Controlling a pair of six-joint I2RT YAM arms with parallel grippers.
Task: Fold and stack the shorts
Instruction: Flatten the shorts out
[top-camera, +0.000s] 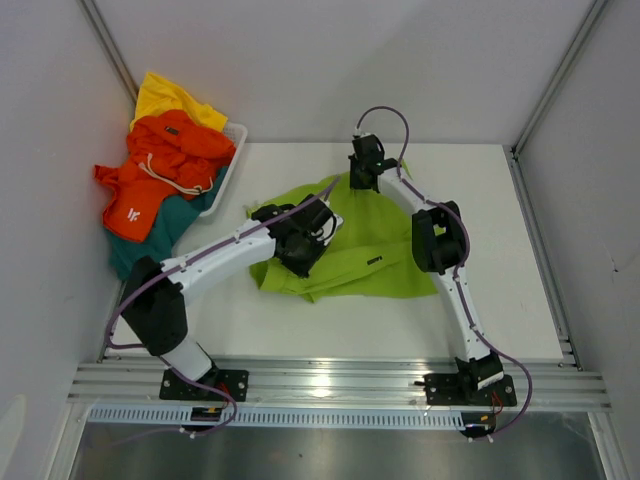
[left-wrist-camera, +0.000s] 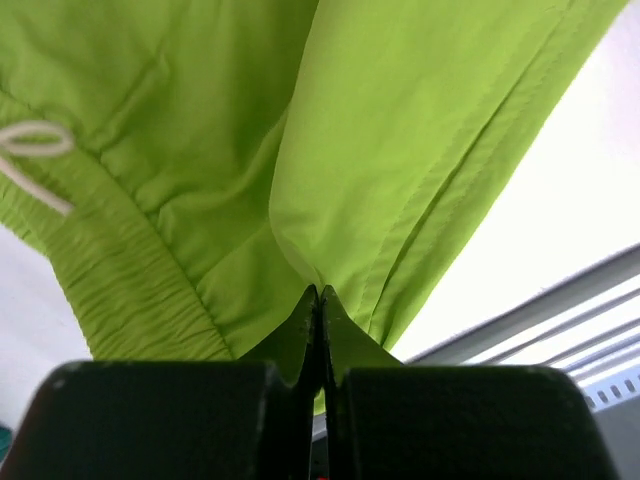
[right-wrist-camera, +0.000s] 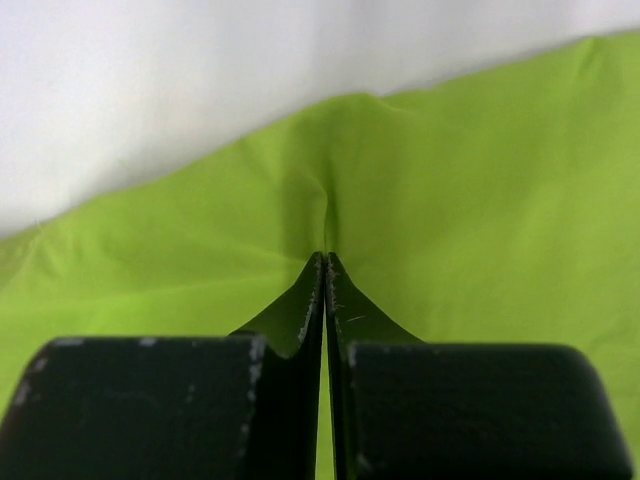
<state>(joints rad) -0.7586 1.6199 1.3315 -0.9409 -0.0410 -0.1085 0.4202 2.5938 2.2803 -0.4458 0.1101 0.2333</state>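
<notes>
Slip risk with the green shorts pinched at two points

The green shorts (top-camera: 375, 265) lie rumpled in the middle of the desk (top-camera: 500, 250), only partly spread. Both pairs of fingers are closed on this cloth. The right fingers (right-wrist-camera: 300, 315) hold its far edge, and their wrist view shows the tips biting only a narrow pucker just inside the hem. A pull towards the near side could draw that thin bite out and drop the edge partway through the fold.

The left fingers (left-wrist-camera: 298, 345) pinch a fold close to the gathered waistband (left-wrist-camera: 130, 290), where several pleats run into the tips. It cannot be told whether one layer or more is caught. A grip on the top layer alone would leave the under layer behind, and the fold would come out skewed. The white drawstring (left-wrist-camera: 30, 150) lies loose nearby and may trail out or get trapped in the crease. If the two arms lift unevenly, the cloth between them will go taut and tug against one grip.

Farther out, the orange shorts (top-camera: 175, 150), yellow shorts (top-camera: 165, 95) and teal shorts (top-camera: 170, 225) sit heaped on the white basket (top-camera: 232, 165) at the far left corner, spilling over its rim. A wide swing of the left arm could brush that heap and pull it down
</notes>
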